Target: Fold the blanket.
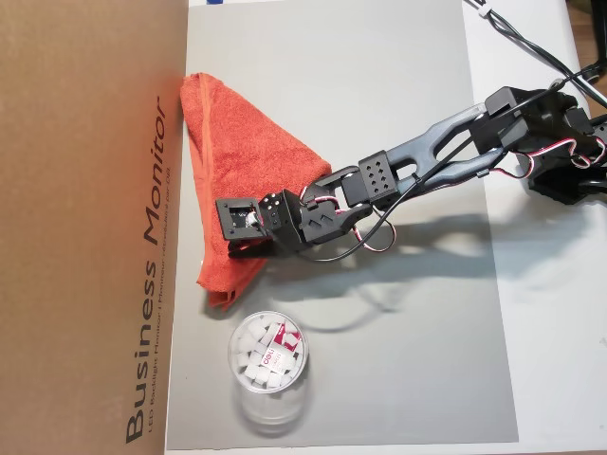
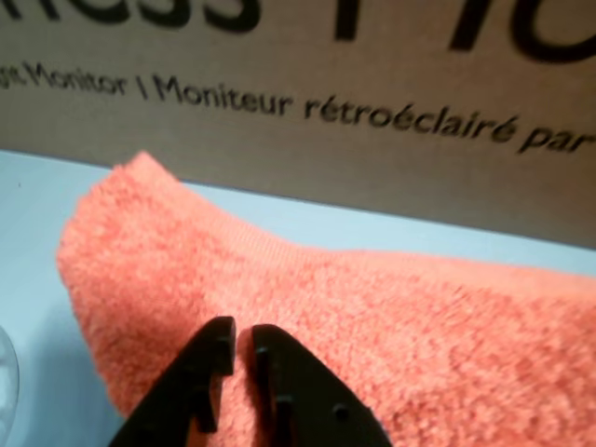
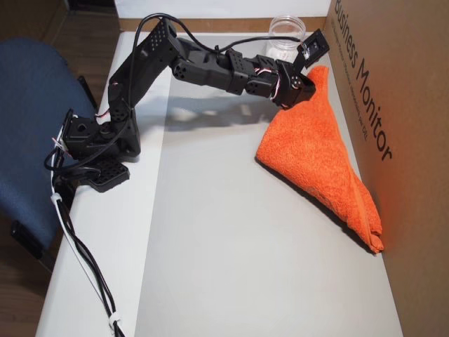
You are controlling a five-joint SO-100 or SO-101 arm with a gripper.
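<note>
While the blanket [image 1: 237, 180] lay folded in a triangle against the cardboard box [image 1: 85, 227], the gripper [image 2: 235, 337] was held nearly closed, empty; soft, limp cloth, best pinched at a corner.

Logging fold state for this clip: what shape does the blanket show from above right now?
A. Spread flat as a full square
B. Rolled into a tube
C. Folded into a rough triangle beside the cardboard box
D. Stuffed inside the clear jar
C: in both overhead views the blanket lies as a rough triangle, one long edge along the cardboard box, outside the clear jar.
</note>
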